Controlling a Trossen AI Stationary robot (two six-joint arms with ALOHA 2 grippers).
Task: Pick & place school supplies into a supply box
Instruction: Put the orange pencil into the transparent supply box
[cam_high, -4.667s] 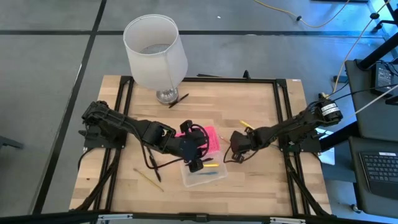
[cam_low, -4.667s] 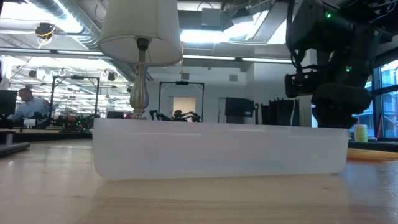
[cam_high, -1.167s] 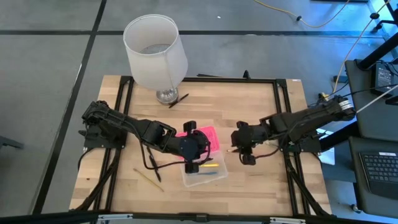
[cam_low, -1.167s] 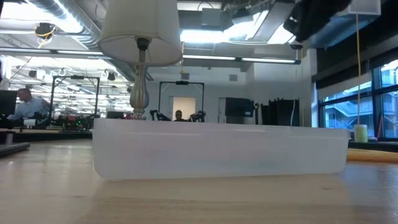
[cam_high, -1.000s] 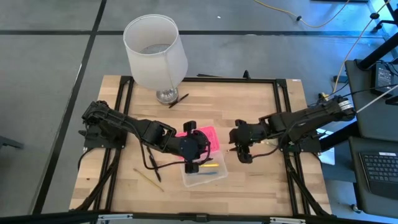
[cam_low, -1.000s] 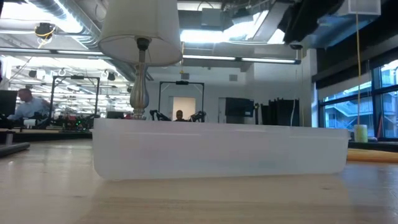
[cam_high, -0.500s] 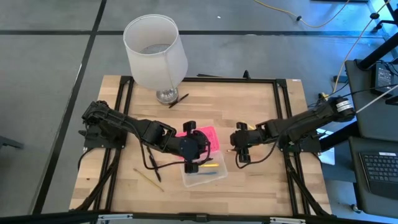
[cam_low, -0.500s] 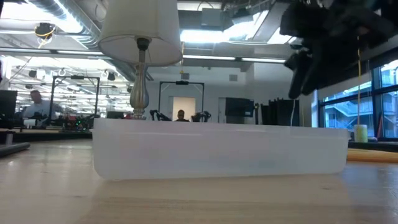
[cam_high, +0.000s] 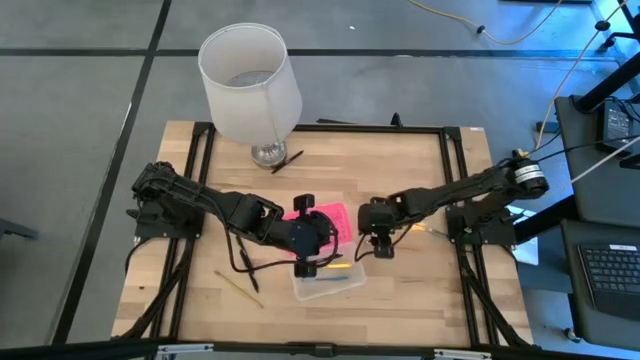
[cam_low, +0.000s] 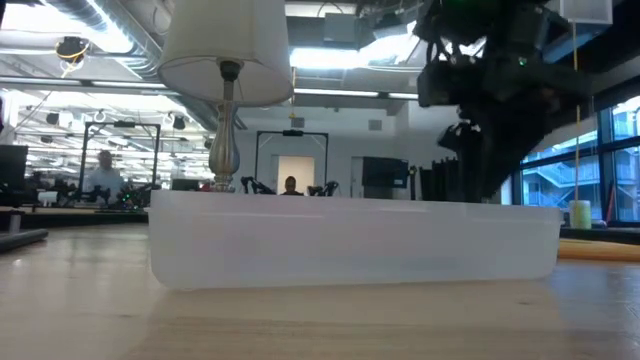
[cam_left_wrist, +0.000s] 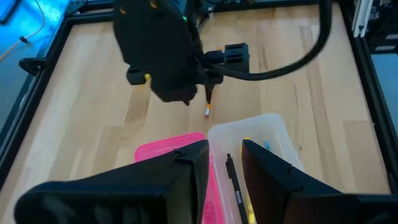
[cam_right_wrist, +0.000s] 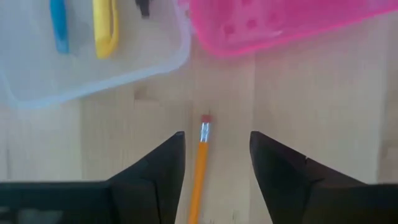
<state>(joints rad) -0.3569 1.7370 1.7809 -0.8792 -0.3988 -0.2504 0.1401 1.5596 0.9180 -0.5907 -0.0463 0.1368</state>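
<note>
One pencil (cam_right_wrist: 200, 163) lies on the wood between our right gripper's (cam_right_wrist: 214, 163) parted fingers, eraser end pointing ahead toward the supply box (cam_right_wrist: 93, 59); nothing gripped yet. We judge this the pick step: next, lower and close on the shaft. Ahead of the fingers, the clear base holds a blue pen (cam_right_wrist: 58, 26) and a yellow pen (cam_right_wrist: 104, 26). Left gripper (cam_left_wrist: 225, 163) hovers over the box, slightly parted, empty.

Bare wood (cam_right_wrist: 298, 112) around pencil (cam_right_wrist: 200, 163)

White lampshade (cam_high: 249, 78) on a metal lamp base (cam_high: 266, 152); wooden table (cam_high: 240, 185); a person (cam_low: 103, 172) far behind.
</note>
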